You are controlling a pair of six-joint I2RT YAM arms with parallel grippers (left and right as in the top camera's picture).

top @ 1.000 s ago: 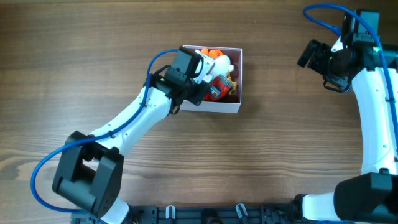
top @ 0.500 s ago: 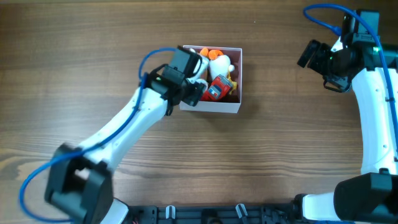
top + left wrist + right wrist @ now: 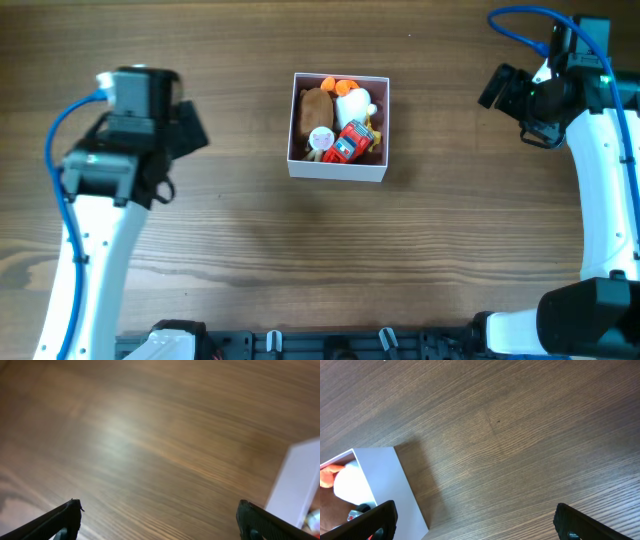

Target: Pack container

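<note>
The container [image 3: 338, 171], a white-walled square box, sits at the table's middle and holds a brown plush [image 3: 316, 108], an orange toy [image 3: 341, 86], a white toy [image 3: 356, 103] and a red toy [image 3: 347, 143]. My left gripper [image 3: 192, 129] hangs well to the left of it, open and empty. In the left wrist view this gripper [image 3: 159, 521] has bare wood between its fingers, and the container's wall [image 3: 301, 482] shows at the right edge. My right gripper [image 3: 496, 88] is open far to the right. In its own view that gripper [image 3: 475, 521] spans bare wood beside the container [image 3: 395, 482].
The wooden table [image 3: 330, 250] stretches around the box on all sides. A blue cable [image 3: 60, 140] loops beside the left arm, and another [image 3: 520, 20] runs above the right arm. Black rail fixtures [image 3: 330, 343] line the front edge.
My left gripper opened over the container, left the brown plush inside, and the arm swung back far to the left. The right arm has not moved.
</note>
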